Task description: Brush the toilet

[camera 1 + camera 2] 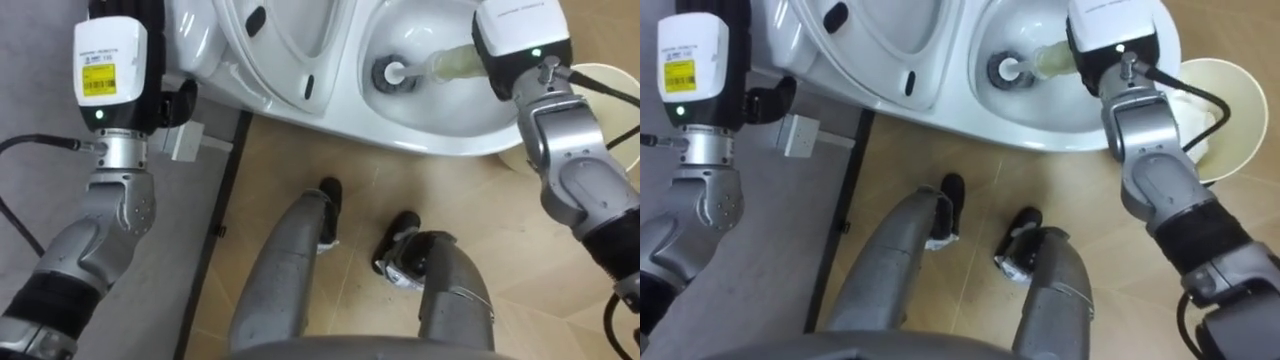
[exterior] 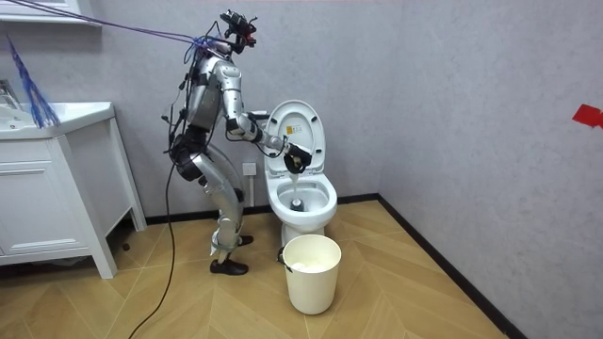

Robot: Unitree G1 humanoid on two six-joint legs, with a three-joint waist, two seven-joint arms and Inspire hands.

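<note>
I stand right in front of the white toilet (image 1: 440,135), whose lid (image 1: 285,45) is raised. My right hand (image 1: 520,35) is over the bowl's right side, shut on the pale handle of the toilet brush (image 1: 452,64). The brush's dark grey head (image 1: 395,72) sits down in the bowl. In the room view the right hand (image 2: 298,156) holds the toilet brush (image 2: 297,188) pointing down into the bowl. My left hand (image 1: 110,60) is up beside the toilet's left side, its thumb by the porcelain and its fingers cut off by the view's top edge.
A white bucket (image 2: 311,273) stands on the wood floor just right of the toilet (image 1: 1230,100). A small white wall fitting (image 1: 185,142) sits low on the left. A white vanity cabinet (image 2: 57,188) stands behind me in the room view.
</note>
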